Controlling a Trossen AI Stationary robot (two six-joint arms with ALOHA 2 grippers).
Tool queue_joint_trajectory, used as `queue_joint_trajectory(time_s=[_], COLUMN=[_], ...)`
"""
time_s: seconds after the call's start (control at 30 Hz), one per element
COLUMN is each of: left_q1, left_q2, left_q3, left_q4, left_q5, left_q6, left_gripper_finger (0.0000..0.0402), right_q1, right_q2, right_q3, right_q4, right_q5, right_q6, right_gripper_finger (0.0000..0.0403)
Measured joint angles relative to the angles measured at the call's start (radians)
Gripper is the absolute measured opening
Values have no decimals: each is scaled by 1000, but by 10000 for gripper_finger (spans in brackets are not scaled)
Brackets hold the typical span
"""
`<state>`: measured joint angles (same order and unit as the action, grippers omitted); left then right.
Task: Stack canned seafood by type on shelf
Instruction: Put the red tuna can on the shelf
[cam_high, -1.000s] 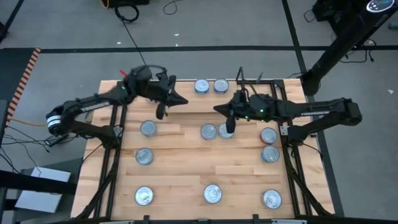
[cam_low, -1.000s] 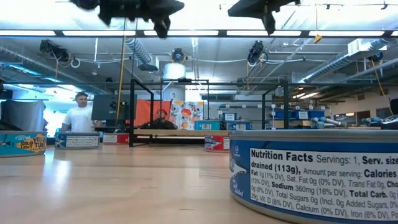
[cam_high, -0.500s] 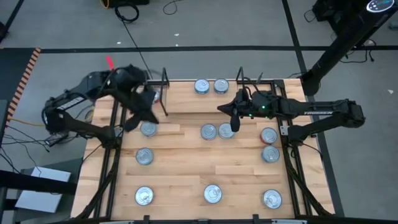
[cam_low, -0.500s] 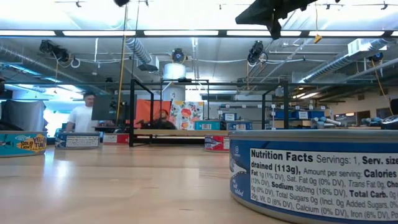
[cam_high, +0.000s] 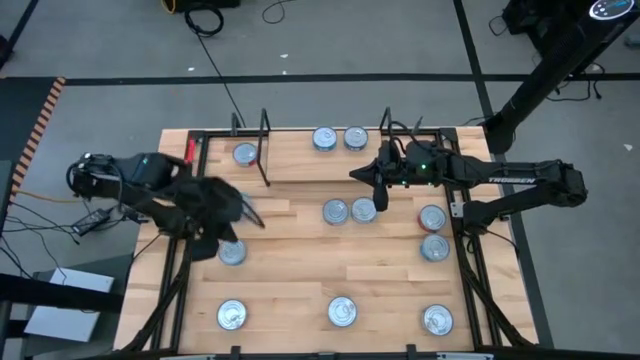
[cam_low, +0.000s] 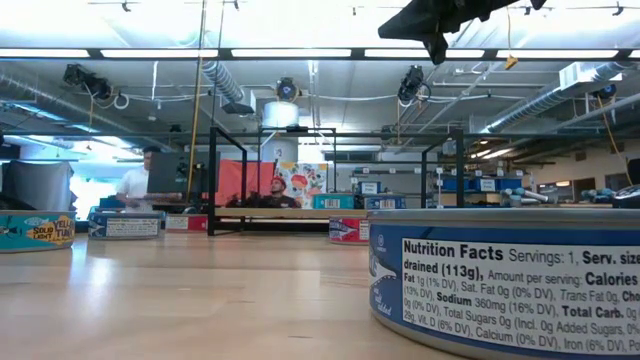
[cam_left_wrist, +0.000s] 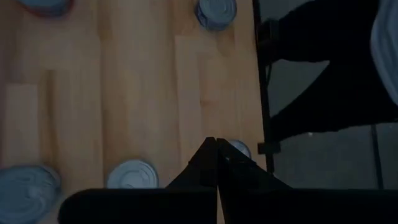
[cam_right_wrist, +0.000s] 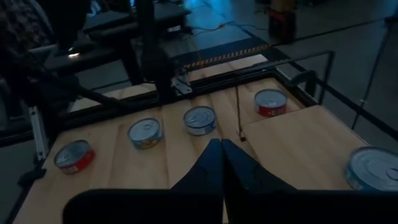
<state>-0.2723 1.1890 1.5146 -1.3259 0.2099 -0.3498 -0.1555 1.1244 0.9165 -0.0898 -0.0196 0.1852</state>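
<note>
"nutrition facts" on near tin (cam_low: 505, 280)

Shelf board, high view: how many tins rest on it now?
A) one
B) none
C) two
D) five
C: the shelf carries a pair of tins side by side near the middle.

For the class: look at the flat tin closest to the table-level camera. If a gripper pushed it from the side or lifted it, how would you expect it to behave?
The tin sits low and wide, so a push would probably slide it, not tip it. Its metal wall looks stiff and should not give under a grip. The glossy label may be somewhat slippery for fingers.
</note>
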Motion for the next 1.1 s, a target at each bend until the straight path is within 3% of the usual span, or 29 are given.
queue_joint_trajectory(time_s=[0.2,0.57,0.9,1.1], left_q1=[-87,-246,-370,-385], left_q2=[-23,-205,-200,-182], left_q3=[-203,-640,-861,-909], left_q4=[202,516,749,830], left_q5=[-8,-2,1,2], left_q6=[-81,-370,-720,-802], left_gripper_finger=[0,0,13,44], right_q1=[0,2,2,2], right_q2=[0,0,0,1], right_q3=[0,1,1,1], right_q4=[1,1,1,2], right_q5=[-8,-8,26,29], right_q6=[-5,-3,17,17], right_gripper_finger=[2,2,2,2])
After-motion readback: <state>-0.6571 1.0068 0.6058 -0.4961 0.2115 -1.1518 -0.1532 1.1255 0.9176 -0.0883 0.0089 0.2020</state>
